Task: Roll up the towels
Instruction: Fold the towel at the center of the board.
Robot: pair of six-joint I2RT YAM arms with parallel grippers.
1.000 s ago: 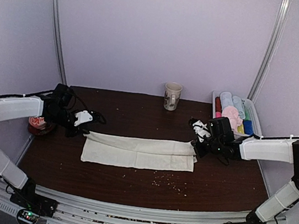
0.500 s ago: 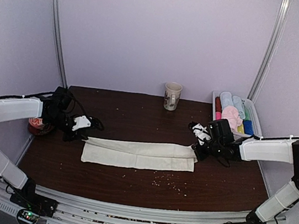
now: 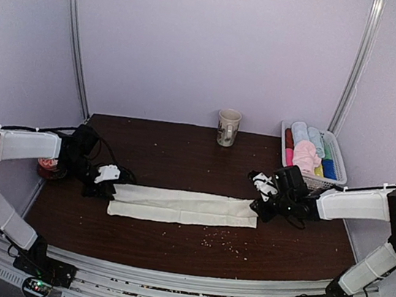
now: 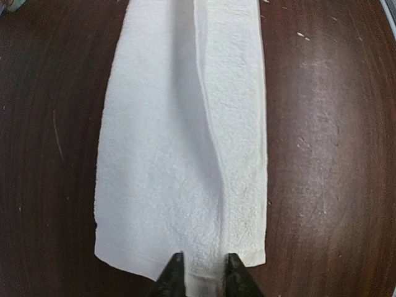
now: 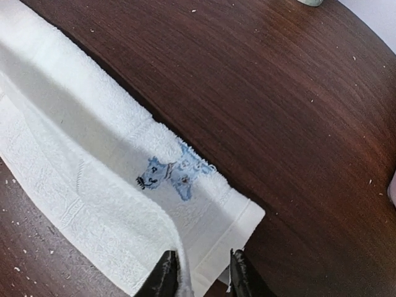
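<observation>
Towel (image 3: 184, 206) between left hand (image 3: 103, 186), right hand (image 3: 255, 205)

The left arm (image 3: 25, 145) and right arm (image 3: 352, 203) reach in from either side, elbows bent, forearms near level, wrists low and facing each other. The left gripper (image 4: 202, 275) and right gripper (image 5: 201, 272) each show fingertips slightly parted.

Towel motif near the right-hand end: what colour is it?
Light blue embroidery on the cream-white towel. It is clearest in the right wrist view.
</observation>
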